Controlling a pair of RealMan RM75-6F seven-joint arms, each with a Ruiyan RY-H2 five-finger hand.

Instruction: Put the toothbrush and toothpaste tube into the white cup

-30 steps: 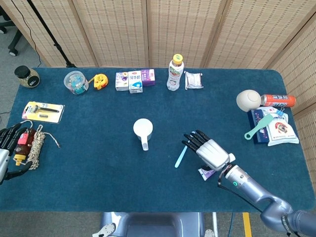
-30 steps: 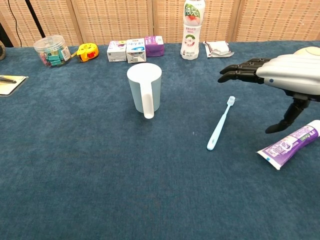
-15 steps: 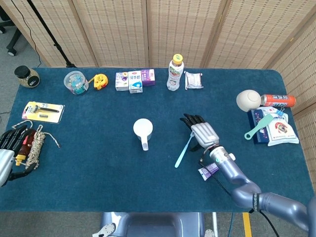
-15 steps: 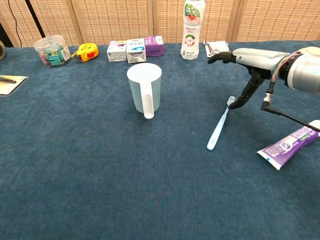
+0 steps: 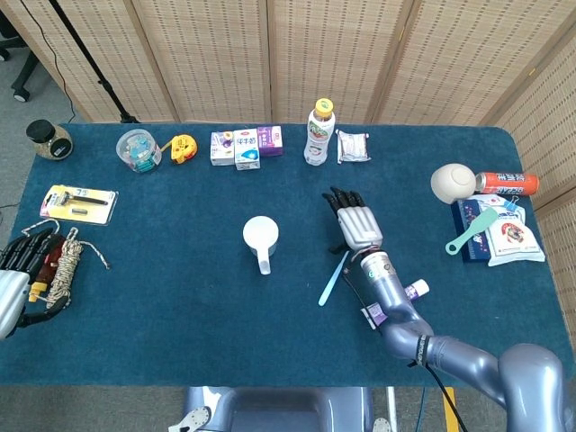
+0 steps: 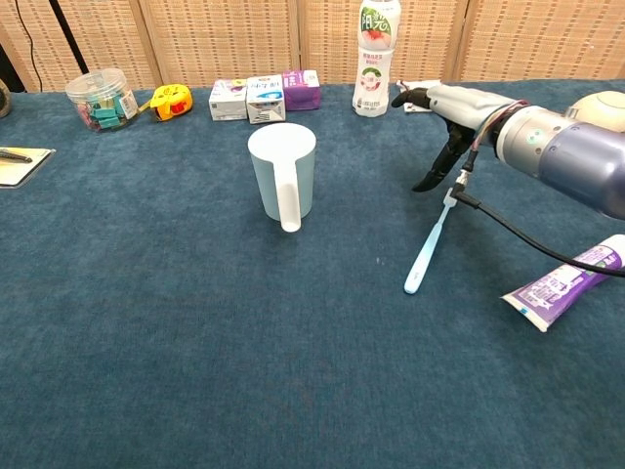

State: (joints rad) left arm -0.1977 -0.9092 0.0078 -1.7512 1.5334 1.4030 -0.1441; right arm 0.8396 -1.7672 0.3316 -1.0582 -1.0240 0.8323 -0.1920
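The white cup (image 5: 261,234) (image 6: 283,168) stands upright mid-table, its handle toward me. A light blue toothbrush (image 5: 333,279) (image 6: 428,246) lies flat to its right, bristle end pointing away from me. The purple-and-white toothpaste tube (image 6: 566,285) lies right of the brush; in the head view both its ends show past my forearm. My right hand (image 5: 356,222) (image 6: 452,106) hovers just beyond the brush's bristle end, fingers stretched out and thumb hanging down, holding nothing. My left hand (image 5: 20,268) hovers at the table's left edge, fingers apart and empty.
Along the far edge stand a drink bottle (image 5: 318,132), small cartons (image 5: 245,145), a clear jar (image 5: 139,149) and a tape measure (image 5: 183,147). A rope bundle (image 5: 65,259) and a razor pack (image 5: 80,202) lie at the left. A bowl (image 5: 452,182), a red can (image 5: 507,183) and packets (image 5: 500,232) crowd the right.
My right hand has swung away from above the toothpaste tube, forward and leftward, to just past the toothbrush's head. Toothbrush, tube and cup have not moved.
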